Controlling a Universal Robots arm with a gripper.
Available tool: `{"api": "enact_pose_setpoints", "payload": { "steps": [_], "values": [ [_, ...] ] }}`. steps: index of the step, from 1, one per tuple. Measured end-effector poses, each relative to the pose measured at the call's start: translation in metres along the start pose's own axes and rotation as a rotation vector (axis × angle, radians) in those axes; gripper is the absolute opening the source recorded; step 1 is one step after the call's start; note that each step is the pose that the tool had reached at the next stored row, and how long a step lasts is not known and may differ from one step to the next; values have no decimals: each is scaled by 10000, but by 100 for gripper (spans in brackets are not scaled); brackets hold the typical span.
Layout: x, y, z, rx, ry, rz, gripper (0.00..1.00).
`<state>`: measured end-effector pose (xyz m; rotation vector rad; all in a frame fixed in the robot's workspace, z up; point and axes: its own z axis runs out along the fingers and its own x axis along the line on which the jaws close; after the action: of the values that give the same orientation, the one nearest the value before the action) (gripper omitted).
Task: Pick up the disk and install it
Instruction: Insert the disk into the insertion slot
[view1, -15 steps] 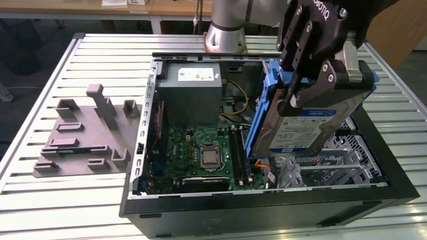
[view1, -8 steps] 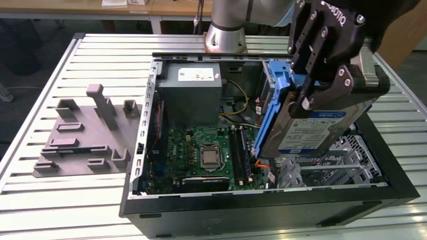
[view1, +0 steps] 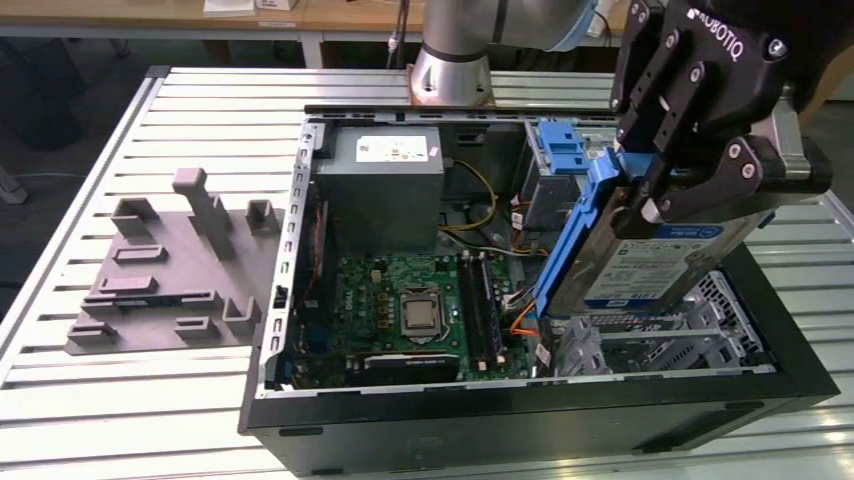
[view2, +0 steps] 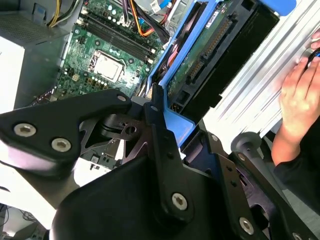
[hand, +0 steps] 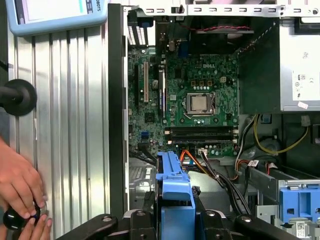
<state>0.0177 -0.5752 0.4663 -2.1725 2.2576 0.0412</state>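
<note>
Pinching the disk (view1: 651, 265) by its upper end, the end effector (view1: 663, 190) has its fingers closed on the blue rails. It holds the drive tilted, white-and-blue label showing, above the open computer case (view1: 534, 415), which lies on its side on the slatted table (view1: 80, 420). The disk's lower end hangs at the perforated metal drive cage (view1: 667, 340) in the case's corner, apparently not seated, though contact there is hard to judge. In the second wrist view its green circuit board (view2: 205, 55) shows. Inside the case sit the motherboard (view1: 414, 310) and the grey power supply (view1: 387, 180). 1 grey moulded fixture (view1: 167, 270) lies on the table at the exterior view's left. In the first wrist view a person's hand (hand: 20, 187) rests on the table beside the case.
</note>
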Motion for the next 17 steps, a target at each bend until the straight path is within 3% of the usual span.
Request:
{"api": "enact_pose_setpoints", "payload": {
  "steps": [5, 17],
  "values": [
    [-1, -18, 2, 0, -2, -2, 36],
    [-10, -293, 43, -8, -2, 0, 36]
  ]
}}
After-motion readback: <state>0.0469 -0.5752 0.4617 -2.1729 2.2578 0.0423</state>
